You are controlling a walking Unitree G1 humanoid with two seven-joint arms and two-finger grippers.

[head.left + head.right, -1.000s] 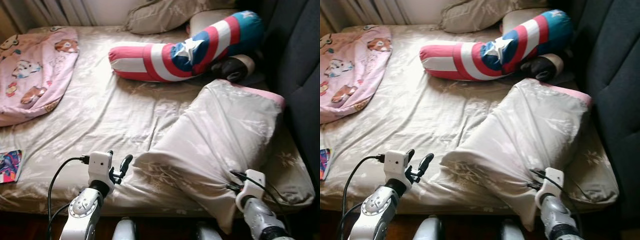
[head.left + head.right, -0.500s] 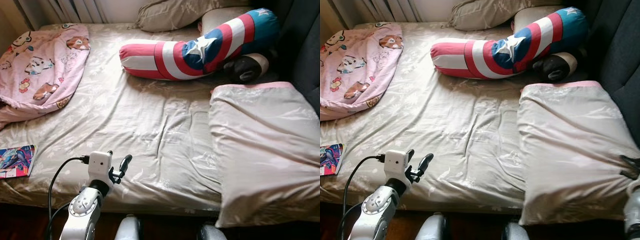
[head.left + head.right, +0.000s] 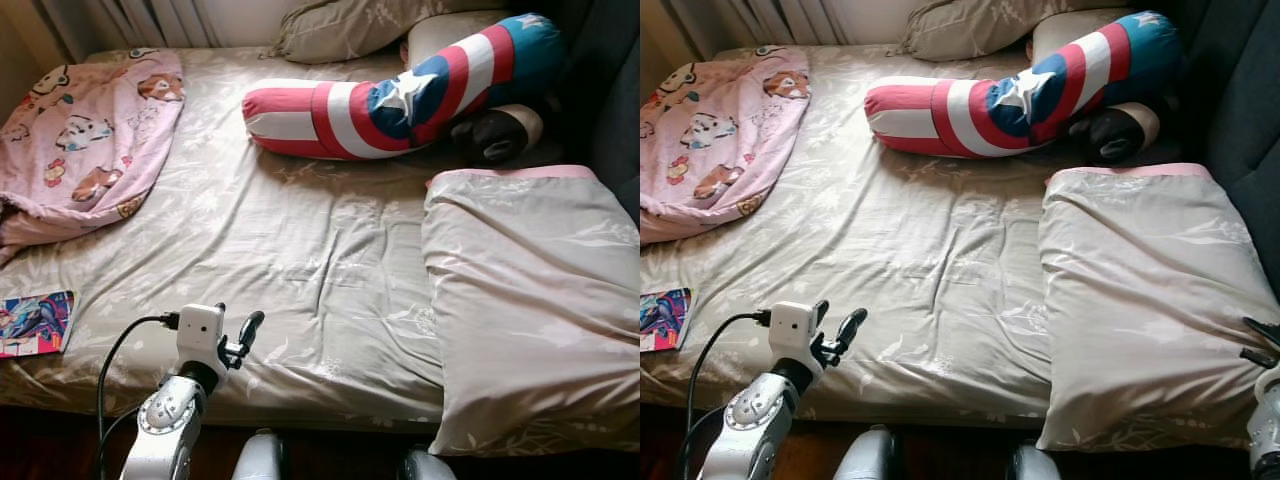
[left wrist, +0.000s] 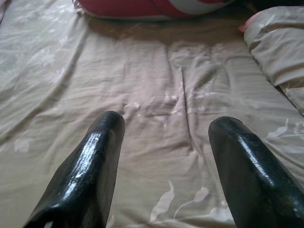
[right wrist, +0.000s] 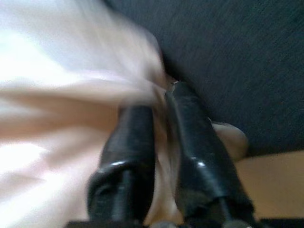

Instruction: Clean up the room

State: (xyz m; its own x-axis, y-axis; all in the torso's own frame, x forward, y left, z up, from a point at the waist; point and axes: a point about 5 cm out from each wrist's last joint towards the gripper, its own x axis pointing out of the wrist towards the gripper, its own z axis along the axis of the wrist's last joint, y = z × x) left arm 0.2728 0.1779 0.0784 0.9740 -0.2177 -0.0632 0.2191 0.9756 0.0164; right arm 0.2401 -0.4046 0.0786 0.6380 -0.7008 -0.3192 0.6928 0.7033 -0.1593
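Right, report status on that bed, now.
Left gripper open, hovering over sheet. Right gripper shut on pillow. Bolster, pink blanket beyond.

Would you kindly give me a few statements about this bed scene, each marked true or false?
1. The pillow lies flat at the bed's right side. True.
2. The left gripper has shut jaws. False: they stand open over the sheet.
3. The book lies beside the bolster. False: it lies at the bed's left front edge.
4. The pink blanket is on the left. True.
5. The right gripper is on pale fabric. True.
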